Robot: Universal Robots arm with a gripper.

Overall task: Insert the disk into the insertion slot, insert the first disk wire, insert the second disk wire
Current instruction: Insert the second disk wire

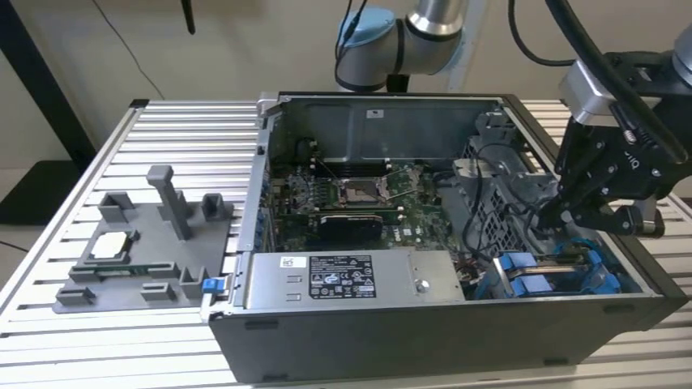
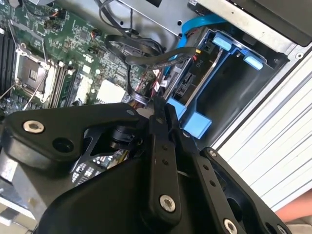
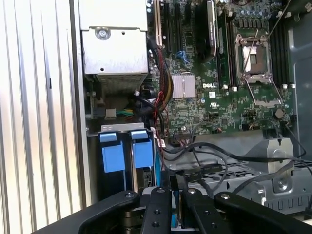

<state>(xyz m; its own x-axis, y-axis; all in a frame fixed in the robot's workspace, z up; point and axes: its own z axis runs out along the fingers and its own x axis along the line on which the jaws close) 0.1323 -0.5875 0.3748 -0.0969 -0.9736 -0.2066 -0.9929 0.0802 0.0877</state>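
Where the claw [image 1: 553, 217] hangs: low inside the open computer case [image 1: 433, 340], at the exterior view's right, just above the drive cage.
Claw state: in both wrist views its fingers [image 2: 158, 146] are drawn almost together. Whether a wire end is pinched between them I cannot tell.
Disk [image 2: 190, 80]: seen edge-on in its blue frame, and it looks seated inside the insertion slot [image 1: 557, 271].
Insertion slot: the blue-edged bay of the perforated cage, beside the grey power-supply box [image 1: 346, 279]. A second bay next to it looks dark and empty.
Disk wires: black cables [image 3: 209, 158] loop loosely between the motherboard [image 1: 346, 194] and the cage, near the claw tips. A blue cable [image 2: 204, 22] runs toward the cage. I cannot see a plug seated at the disk.
Progress: by my reading the disk step is done and both wire steps remain, with the claw placed at the wires.
Elsewhere: a grey fixture [image 1: 141, 251] sits on the slatted tabletop [image 1: 162, 130], well apart from the claw.
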